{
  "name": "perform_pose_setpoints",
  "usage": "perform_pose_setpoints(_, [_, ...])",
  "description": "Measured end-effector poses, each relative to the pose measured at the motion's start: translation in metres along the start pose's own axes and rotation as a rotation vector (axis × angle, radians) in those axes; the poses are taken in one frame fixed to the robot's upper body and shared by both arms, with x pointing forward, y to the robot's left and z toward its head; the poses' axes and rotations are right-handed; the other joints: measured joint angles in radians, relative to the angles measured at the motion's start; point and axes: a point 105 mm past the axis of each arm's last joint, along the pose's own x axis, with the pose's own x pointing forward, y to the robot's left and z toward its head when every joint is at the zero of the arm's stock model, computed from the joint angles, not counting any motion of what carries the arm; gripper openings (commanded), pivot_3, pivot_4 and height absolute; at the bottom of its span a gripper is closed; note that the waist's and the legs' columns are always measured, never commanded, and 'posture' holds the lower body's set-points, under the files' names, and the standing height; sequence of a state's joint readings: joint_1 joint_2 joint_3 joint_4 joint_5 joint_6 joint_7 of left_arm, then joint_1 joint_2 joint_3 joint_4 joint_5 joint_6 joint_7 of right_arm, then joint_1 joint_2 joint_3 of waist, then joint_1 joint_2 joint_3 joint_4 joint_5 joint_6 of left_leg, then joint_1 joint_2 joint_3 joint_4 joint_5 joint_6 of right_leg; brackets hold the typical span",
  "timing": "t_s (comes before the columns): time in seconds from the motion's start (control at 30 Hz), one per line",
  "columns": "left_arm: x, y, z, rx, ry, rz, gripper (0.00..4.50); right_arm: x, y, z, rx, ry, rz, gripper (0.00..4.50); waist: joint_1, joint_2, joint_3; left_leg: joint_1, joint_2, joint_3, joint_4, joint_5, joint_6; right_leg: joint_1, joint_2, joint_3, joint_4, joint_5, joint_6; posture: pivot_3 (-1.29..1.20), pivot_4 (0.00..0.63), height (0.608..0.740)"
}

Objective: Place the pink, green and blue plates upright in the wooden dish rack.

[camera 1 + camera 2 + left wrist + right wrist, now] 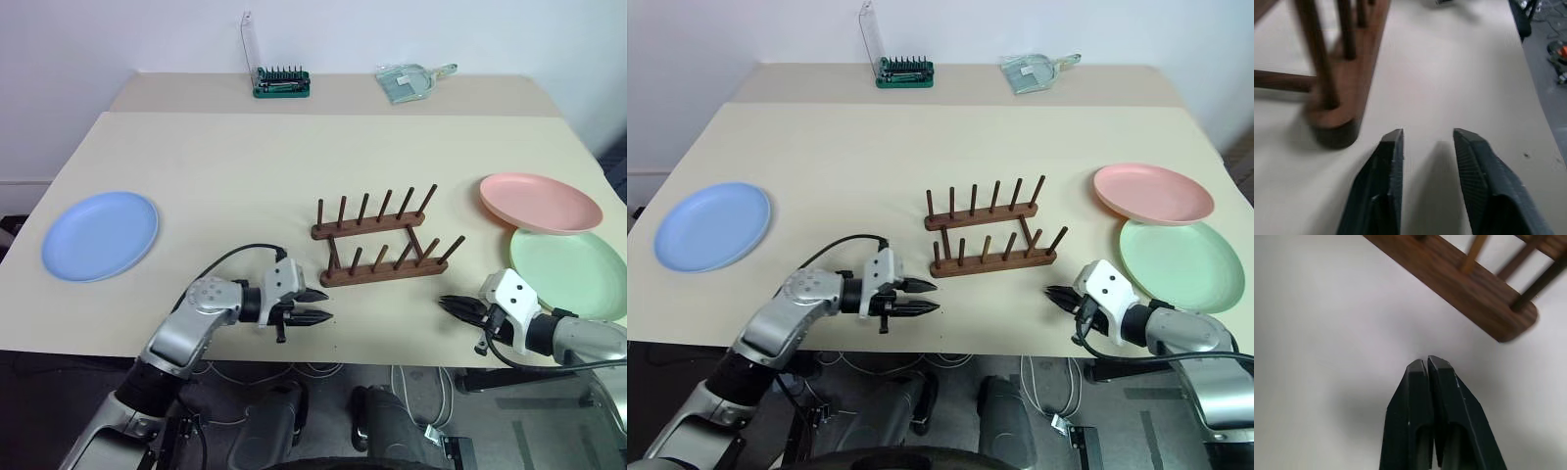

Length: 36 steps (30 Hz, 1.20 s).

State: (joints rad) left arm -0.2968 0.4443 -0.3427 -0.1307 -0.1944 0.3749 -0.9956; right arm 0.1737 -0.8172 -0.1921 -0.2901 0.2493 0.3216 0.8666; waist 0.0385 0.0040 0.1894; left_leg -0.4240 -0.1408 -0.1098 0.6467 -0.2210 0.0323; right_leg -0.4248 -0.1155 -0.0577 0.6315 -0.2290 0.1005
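The left pincer (318, 305) hung over the near edge of the counter (245, 166), its two black fingers parted with nothing between them, tips pointing toward the rack's near left end. The right pincer (453, 305) sat at about five o'clock from the rack, also low over the near edge, its fingers pressed together on nothing; in the right wrist view the tips (1427, 369) met just short of the end of a rail.

The wooden dish rack (384, 238) stood near the middle of the counter, a little toward the near side, with no plate in it: two parallel rails, each with a row of upright pegs, joined by crossbars. The left wrist view showed its rounded rail end (1334, 122) just beside the open fingers.

The blue plate (100, 235) lay flat at nine o'clock from the rack, well apart from it. The pink plate (540, 202) lay at about three o'clock, and the green plate (568, 272) lay flat at four o'clock, the pink one's near rim overlapping the green one's far rim.

At eleven o'clock, along the far edge, stood a green bit holder (281, 82), and at one o'clock lay a clear dustpan (411, 80).
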Motion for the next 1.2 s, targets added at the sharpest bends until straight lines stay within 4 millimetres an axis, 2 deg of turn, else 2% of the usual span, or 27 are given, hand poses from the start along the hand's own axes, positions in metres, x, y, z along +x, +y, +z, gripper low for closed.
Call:
perform_pose_setpoints(0.27, [0.015, 0.031, 0.006, 0.047, -0.011, 0.208, 1.53, 0.026, -0.010, 0.015, -0.065, -0.008, -0.036, 0.07, 0.002, 0.000, 0.000, 0.000, 0.000, 0.000, 0.001, 0.000, 0.000, 0.000, 0.001, 0.000, 0.000, 0.001, -0.001, 0.00, 0.150, 0.740])
perform_pose_setpoints(0.53, [0.016, 0.042, 0.005, 0.015, -0.035, 0.299, 1.53, 0.048, -0.023, 0.023, -0.093, -0.035, -0.082, 0.07, 0.000, -0.001, -0.001, 0.003, 0.000, 0.000, 0.001, 0.001, -0.001, 0.001, 0.002, 0.002, 0.000, 0.003, -0.002, 0.00, 0.150, 0.740])
perform_pose_setpoints(0.9, [0.018, 0.045, 0.005, 0.016, -0.043, 0.318, 1.53, 0.054, -0.028, 0.025, -0.110, -0.044, -0.106, 0.07, 0.001, -0.001, -0.002, 0.003, 0.000, 0.000, 0.001, 0.001, -0.001, 0.001, 0.003, 0.002, 0.000, 0.004, -0.003, 0.00, 0.150, 0.740])
perform_pose_setpoints(1.03, [0.017, 0.045, 0.006, 0.005, -0.056, 0.308, 1.53, 0.046, -0.024, 0.024, -0.129, -0.034, -0.082, 0.07, 0.002, 0.000, -0.002, 0.003, 0.000, 0.000, 0.001, 0.001, -0.001, 0.001, 0.003, 0.002, 0.000, 0.004, -0.003, 0.00, 0.150, 0.740])
perform_pose_setpoints(1.13, [0.005, 0.040, 0.003, -0.038, -0.078, 0.281, 1.53, 0.021, -0.024, 0.031, -0.102, -0.038, -0.025, 0.84, 0.001, 0.000, -0.001, 0.000, 0.000, 0.000, 0.000, 0.002, 0.001, -0.002, 0.003, 0.003, 0.000, 0.005, -0.004, 0.00, 0.150, 0.740])
perform_pose_setpoints(1.2, [-0.004, 0.033, 0.003, -0.061, -0.095, 0.249, 1.53, 0.000, -0.033, 0.041, -0.100, -0.038, -0.018, 1.82, -0.001, 0.000, -0.001, 0.000, 0.000, 0.000, 0.000, 0.001, 0.001, -0.002, 0.003, 0.003, -0.001, 0.005, -0.004, 0.00, 0.150, 0.740])
